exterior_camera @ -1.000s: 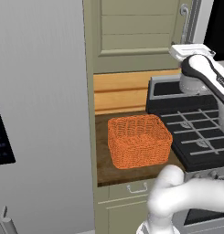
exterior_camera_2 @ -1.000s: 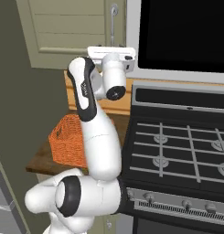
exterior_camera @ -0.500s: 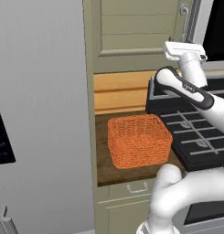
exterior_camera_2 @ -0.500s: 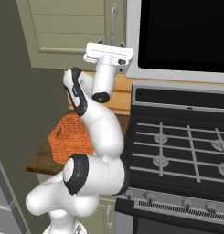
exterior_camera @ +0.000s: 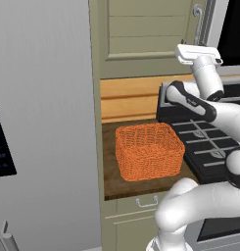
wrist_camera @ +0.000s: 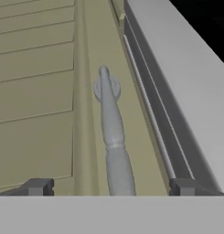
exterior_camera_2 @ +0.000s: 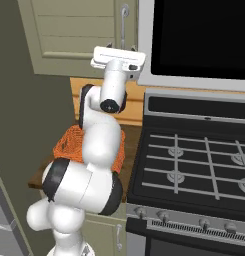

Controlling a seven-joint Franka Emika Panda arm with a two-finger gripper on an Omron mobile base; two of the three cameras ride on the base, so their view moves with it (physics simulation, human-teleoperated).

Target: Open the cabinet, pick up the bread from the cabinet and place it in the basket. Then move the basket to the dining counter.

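Note:
The cabinet [exterior_camera: 146,29] is a tall olive-beige wall unit with its panel door shut. Its curved silver handle [exterior_camera: 197,22] runs down the door's right edge. My gripper [exterior_camera_2: 120,46] is raised just below the handle [exterior_camera_2: 125,25], pointing at the door. In the hand view my gripper [wrist_camera: 111,187] is open, with the handle [wrist_camera: 112,132] running up between the two fingertips [wrist_camera: 38,186], which stand apart from it. The orange mesh basket [exterior_camera: 148,149] sits on the small dark counter [exterior_camera: 111,171] below, with nothing in it; my arm partly hides the basket [exterior_camera_2: 66,145]. The bread is hidden. The dining counter is out of view.
A black gas stove [exterior_camera_2: 194,160] stands right of the basket, with a dark appliance front [exterior_camera_2: 194,35] above it, close beside the cabinet handle. A grey fridge side [exterior_camera: 43,122] walls off the left. A small drawer [exterior_camera: 146,201] sits under the counter.
The arm has folded in to the left and the hand has risen a little closer to the cabinet handle. The jaws stayed open and the basket has not moved.

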